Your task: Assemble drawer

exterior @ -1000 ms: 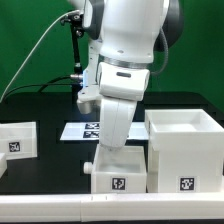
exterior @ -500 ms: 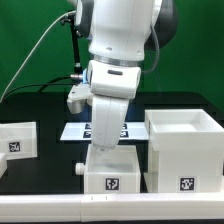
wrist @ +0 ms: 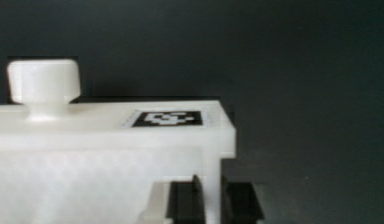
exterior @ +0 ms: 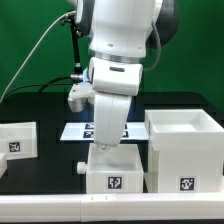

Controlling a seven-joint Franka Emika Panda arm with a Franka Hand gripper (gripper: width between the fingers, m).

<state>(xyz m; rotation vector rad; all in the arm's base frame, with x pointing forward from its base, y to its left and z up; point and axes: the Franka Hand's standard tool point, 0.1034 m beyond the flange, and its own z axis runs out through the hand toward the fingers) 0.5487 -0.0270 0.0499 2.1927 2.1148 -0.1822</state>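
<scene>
A small low white drawer (exterior: 113, 170) with a black-and-white tag on its front stands at the table's front middle. A round knob (exterior: 82, 167) sticks out on its side toward the exterior view's left. My gripper (exterior: 112, 146) comes straight down onto it. In the wrist view the two dark fingers (wrist: 185, 200) are shut on a thin white wall of the drawer (wrist: 100, 150), beside the knob (wrist: 43, 88) and a tag (wrist: 166, 118). The tall white cube casing (exterior: 185, 150) stands close by, on the exterior view's right.
A second small white tagged tray (exterior: 15, 138) sits at the exterior view's left edge. The marker board (exterior: 82, 130) lies flat behind the drawer. A black post with cables (exterior: 74, 50) stands at the back. A white rail (exterior: 60, 208) runs along the front edge.
The arm and the held drawer have shifted a little toward the exterior view's left, away from the cube casing. Over the last half second almost nothing has moved.
</scene>
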